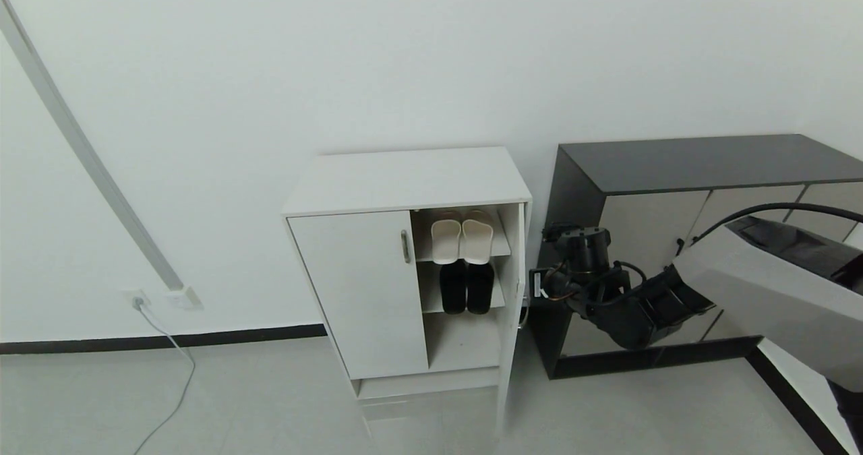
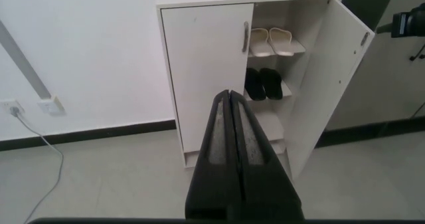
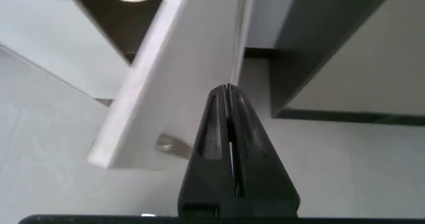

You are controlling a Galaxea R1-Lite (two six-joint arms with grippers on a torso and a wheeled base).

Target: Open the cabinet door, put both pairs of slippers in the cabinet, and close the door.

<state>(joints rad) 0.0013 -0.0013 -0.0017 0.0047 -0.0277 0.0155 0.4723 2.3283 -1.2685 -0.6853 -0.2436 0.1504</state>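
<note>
Floor: pale and glossy, a wide stretch in front of the cabinet, edged by a black skirting line along the wall.
Sideboard: dark and low, against the wall to the right of the cabinet, with a narrow gap between the two.
Cabinet: white, upright against the wall; left door shut, right side open with shelves showing.
Open door: swung out toward the camera, seen almost edge-on, free edge pointing into the room, outer face turned to the sideboard.
Right arm: stretched in low from the right, across the front of the sideboard, wrist aimed at the outer face of the open door.
Right claw: fingers pressed together, holding nothing; tip close to the door's outer face near its handle; contact not discernible.
Left claw: fingers pressed together, holding nothing; held well back over the floor, pointing at the cabinet front.
White slippers: side by side on the top shelf inside.
Black slippers: side by side on the shelf just below.
Wall socket: low, far left, cable trailing across the floor.
</note>
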